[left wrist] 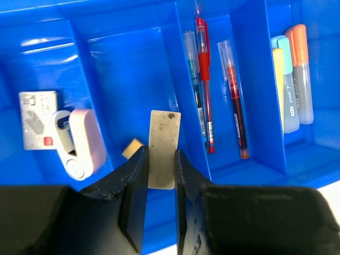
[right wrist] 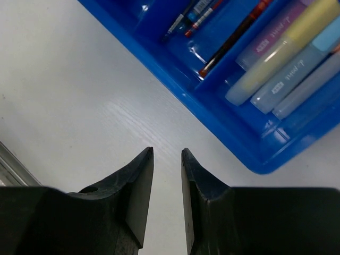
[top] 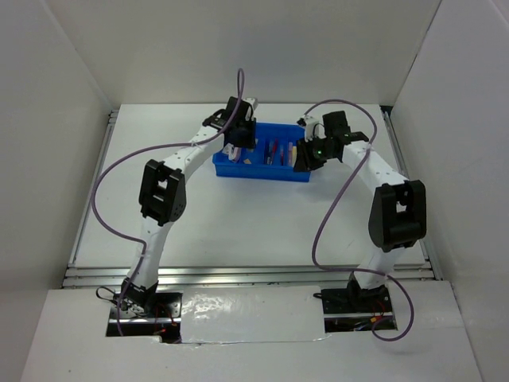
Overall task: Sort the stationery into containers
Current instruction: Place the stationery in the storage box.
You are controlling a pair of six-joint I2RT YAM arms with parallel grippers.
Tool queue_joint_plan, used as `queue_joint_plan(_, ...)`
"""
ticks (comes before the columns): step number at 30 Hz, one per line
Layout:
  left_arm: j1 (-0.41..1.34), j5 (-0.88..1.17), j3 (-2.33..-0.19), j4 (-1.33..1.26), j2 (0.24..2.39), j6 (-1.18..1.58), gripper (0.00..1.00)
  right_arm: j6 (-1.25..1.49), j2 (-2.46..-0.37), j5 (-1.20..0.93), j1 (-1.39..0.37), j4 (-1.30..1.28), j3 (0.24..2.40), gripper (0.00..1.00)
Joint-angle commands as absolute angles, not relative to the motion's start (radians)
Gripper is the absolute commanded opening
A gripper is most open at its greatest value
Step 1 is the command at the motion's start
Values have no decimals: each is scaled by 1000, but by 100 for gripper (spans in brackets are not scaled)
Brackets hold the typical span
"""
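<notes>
Closest to the lens, the left jaws are clamped on a pale eraser [left wrist: 163, 143], pinching its lower end so that the rest sticks out over the blue tray [left wrist: 127, 74]. The eraser hangs over the second bay from the left, where a tan piece [left wrist: 133, 147] lies just beside it; whether it touches the bay floor cannot be told. One bay further left holds a pink correction tape [left wrist: 79, 141] and a labelled white block [left wrist: 37, 119]. To the right lie the pens [left wrist: 204, 79] in their own bay, and beyond them the markers [left wrist: 295, 79]. So the step in hand looks like the drop of this eraser into its bay. The next move calls for parting the left jaws while the eraser is between the partitions, clear of the wall on the pen side, then lifting straight up. The right jaws stand slightly apart with nothing between them, over bare table [right wrist: 79, 79] just outside the tray's corner by the markers. No loose item shows on the table, so this is probably among the last pieces.
</notes>
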State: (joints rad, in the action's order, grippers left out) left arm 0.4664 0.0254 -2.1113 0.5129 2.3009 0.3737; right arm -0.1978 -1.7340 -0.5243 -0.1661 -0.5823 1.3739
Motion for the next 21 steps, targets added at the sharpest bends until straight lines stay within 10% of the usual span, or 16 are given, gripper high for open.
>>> queue_joint_plan(1,471,44,-2138,479,2333,393,21,-268,-1753,-528,-201,-612,1421,35)
queue_joint_plan(10,457,54,-2150,454,2321,383,77,-305,-1798,-465,-229,-594,1396,34)
queue_joint_plan(21,388,118,-2097,462,2037,364,94,-339,-1922,-400,-236,-557,1475,34)
